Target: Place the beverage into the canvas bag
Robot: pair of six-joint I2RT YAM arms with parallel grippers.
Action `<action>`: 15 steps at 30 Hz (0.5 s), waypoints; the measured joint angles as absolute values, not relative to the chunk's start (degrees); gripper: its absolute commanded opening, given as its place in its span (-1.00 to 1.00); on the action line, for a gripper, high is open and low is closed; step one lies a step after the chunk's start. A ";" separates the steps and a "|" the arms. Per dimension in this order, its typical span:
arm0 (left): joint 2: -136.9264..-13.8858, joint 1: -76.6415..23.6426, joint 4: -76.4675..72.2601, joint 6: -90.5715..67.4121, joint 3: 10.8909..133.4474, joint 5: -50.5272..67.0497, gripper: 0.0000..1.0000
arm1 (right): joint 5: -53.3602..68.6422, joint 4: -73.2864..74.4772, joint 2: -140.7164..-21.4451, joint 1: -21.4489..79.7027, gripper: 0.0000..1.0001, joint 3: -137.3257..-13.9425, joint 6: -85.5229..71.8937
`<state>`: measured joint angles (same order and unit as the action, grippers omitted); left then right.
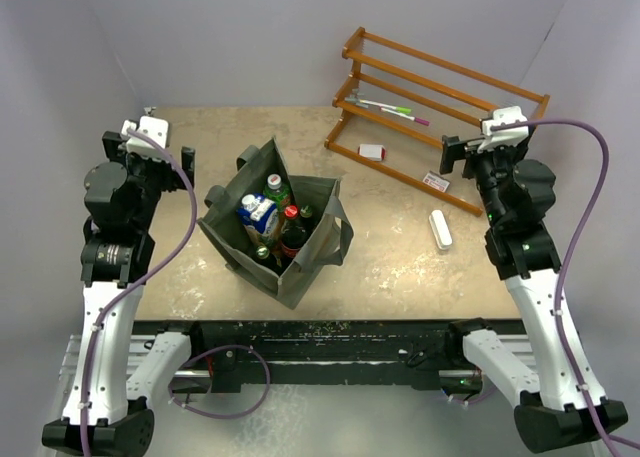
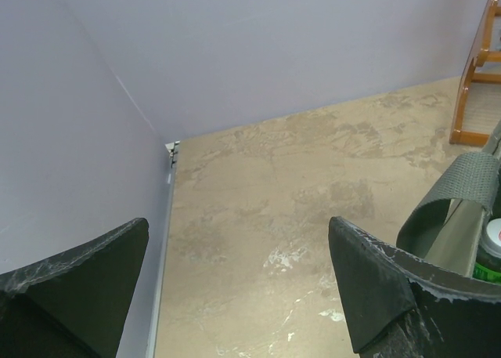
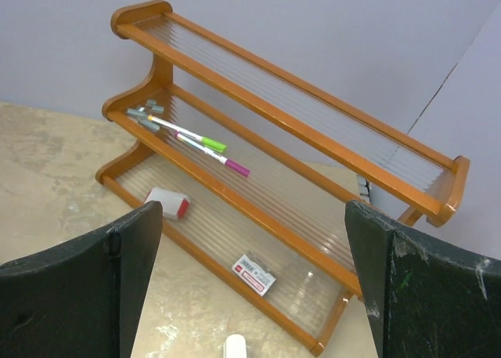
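The dark grey-green canvas bag (image 1: 300, 262) stands open in the middle of the table. Inside it stand several beverages: a green-labelled bottle with a white cap (image 1: 274, 186), a blue and white carton (image 1: 257, 213), a red-capped dark bottle (image 1: 291, 215) and others. The bag's handle (image 2: 462, 187) and a green bottle (image 2: 490, 252) show at the right edge of the left wrist view. My left gripper (image 1: 160, 137) (image 2: 239, 283) is open and empty at the far left, away from the bag. My right gripper (image 1: 468, 149) (image 3: 250, 283) is open and empty beside the wooden rack.
A wooden three-tier rack (image 1: 440, 107) (image 3: 297, 139) stands at the back right, holding two markers (image 3: 200, 145), a white and red eraser (image 3: 167, 204) and a small label card (image 3: 255, 271). A white oblong object (image 1: 440, 229) lies on the table near the right arm. Grey walls enclose the table.
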<state>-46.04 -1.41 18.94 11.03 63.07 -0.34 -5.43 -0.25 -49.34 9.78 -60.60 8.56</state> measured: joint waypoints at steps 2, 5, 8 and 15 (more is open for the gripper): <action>-46.28 -1.41 18.52 11.00 62.85 -0.23 0.98 | -5.02 0.43 -48.34 9.45 1.00 -60.62 8.56; -47.86 -1.39 18.22 11.05 63.24 0.27 0.98 | -4.99 1.28 -47.55 9.32 1.00 -61.01 8.60; -50.50 -1.39 19.00 10.98 65.73 0.69 0.98 | -4.84 1.52 -47.62 9.32 1.00 -61.34 8.56; -49.28 -1.04 17.30 7.84 64.66 2.70 0.98 | -2.02 -0.30 -45.23 6.81 1.00 -55.09 8.01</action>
